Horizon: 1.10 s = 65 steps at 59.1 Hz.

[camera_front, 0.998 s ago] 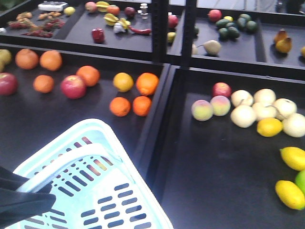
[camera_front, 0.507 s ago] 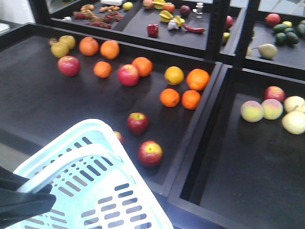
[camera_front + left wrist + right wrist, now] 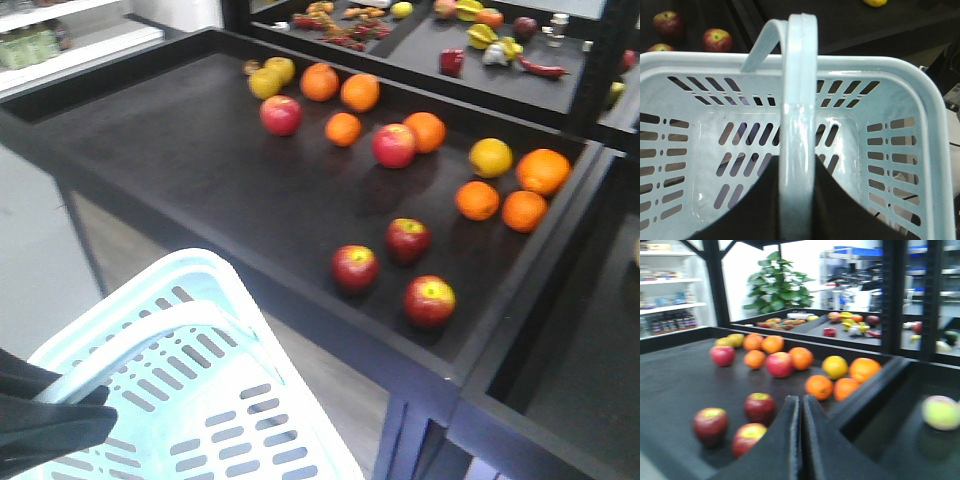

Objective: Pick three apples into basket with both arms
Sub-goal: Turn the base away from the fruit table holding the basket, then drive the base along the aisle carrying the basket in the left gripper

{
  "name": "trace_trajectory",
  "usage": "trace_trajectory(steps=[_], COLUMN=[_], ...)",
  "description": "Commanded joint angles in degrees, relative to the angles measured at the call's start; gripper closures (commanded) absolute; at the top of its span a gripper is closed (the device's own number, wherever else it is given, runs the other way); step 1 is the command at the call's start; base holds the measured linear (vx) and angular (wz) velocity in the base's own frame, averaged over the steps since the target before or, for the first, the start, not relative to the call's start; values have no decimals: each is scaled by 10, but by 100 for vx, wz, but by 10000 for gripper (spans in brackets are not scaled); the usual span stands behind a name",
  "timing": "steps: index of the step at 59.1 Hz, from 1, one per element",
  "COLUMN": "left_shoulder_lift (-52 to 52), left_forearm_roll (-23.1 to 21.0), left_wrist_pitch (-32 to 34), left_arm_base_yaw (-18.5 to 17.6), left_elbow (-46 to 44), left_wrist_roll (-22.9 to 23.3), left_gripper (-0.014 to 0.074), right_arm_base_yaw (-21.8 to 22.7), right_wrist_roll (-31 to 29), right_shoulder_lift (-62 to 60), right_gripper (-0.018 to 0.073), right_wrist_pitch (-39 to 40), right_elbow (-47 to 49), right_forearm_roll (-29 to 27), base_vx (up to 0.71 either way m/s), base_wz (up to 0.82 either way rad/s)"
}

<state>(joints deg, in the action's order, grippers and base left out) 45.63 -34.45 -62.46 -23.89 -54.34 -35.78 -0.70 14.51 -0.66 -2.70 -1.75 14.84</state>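
Black shelf tray (image 3: 180,170) w/ three apples (image 3: 408,240) near front; oranges (image 3: 477,200), pink apples (image 3: 394,146) behind.

Three dark red apples with yellow-green stem patches, near each other but apart on the black shelf (image 3: 180,170): left apple (image 3: 355,267), rear apple (image 3: 408,240), right apple (image 3: 430,300). Pale blue slotted plastic basket (image 3: 865,64), handle raised, clamped in the left gripper (image 3: 797,200).

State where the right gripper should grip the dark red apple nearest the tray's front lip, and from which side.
Probably from above, jaws spanning the apple at its widest: it sits stem-up with bare tray around it, and the tray's raised lip blocks a low approach. The right gripper is shut.
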Motion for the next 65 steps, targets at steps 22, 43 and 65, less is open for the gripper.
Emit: trace_trajectory(steps=[22,43,65], left_shoulder_lift=[-4,-4,-4], left_forearm_roll=[-33,-33,-33], left_wrist_pitch=[40,40,40], left_arm_base_yaw=[-2,-2,-2], left_elbow=[-19,-19,-19], left_wrist_roll=[2,2,2], left_gripper=[603,603,603], right_arm_base_yaw=[2,2,2], right_wrist_roll=[-4,-4,-4], right_shoulder_lift=[-7,-7,-7], right_gripper=[564,564,564], right_wrist_pitch=[43,43,44], right_elbow=[-6,-6,-6], right_forearm_roll=[6,6,6], base_vx=[-13,-13,-13], base_wz=[51,55,58])
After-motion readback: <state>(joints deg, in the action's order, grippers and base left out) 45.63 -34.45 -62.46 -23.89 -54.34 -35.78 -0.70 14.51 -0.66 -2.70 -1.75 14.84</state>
